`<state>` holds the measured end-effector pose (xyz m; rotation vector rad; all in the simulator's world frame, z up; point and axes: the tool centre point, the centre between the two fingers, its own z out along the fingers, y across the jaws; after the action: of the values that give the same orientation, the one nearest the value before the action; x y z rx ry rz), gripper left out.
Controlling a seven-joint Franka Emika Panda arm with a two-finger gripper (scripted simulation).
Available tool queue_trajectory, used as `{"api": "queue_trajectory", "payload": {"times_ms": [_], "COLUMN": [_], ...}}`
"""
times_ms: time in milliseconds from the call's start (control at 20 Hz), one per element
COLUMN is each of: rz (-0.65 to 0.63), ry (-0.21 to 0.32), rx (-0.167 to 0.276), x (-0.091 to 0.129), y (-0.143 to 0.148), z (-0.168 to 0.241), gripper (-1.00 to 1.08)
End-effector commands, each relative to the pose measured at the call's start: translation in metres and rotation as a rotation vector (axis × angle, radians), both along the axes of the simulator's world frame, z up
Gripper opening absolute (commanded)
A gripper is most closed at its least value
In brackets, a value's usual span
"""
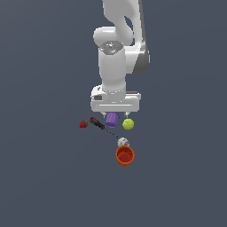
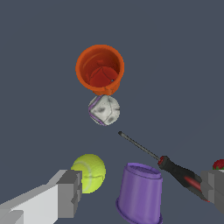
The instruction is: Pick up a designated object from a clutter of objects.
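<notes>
The purple cup (image 1: 112,119) (image 2: 140,199) lies tilted on the grey floor in the middle of the clutter. My gripper (image 1: 116,115) (image 2: 142,192) hangs right over it, open. One finger (image 2: 70,194) stands beside the yellow-green ball (image 2: 89,172) (image 1: 128,124). The other finger (image 2: 214,190) is over the handle end of the black-and-red screwdriver (image 2: 179,172) (image 1: 98,124). Neither finger touches the cup. The hand hides the cup's top in the exterior view.
An orange-red cup (image 1: 125,156) (image 2: 100,69) stands upright, with a whitish ball (image 1: 123,142) (image 2: 104,110) touching it on the side toward the purple cup. A red strawberry (image 1: 83,124) (image 2: 218,165) lies past the screwdriver's handle.
</notes>
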<state>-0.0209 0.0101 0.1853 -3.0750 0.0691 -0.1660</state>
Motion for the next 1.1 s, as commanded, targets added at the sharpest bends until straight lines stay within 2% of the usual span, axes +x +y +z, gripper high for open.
{"api": "queue_trajectory", "payload": {"times_ms": [0,550,1050], "rz": [-0.009,-0.053,-0.080], "ry": [-0.016,-0.082,-0.121], "rx": [0.002,-0.007,-0.024], "x": [-0.007,-0.044,-0.073], "y": [-0.001,-0.011,-0.019], "z": [-0.014,-0.066,-0.091], "gripper": [1.08,1.08,1.08]}}
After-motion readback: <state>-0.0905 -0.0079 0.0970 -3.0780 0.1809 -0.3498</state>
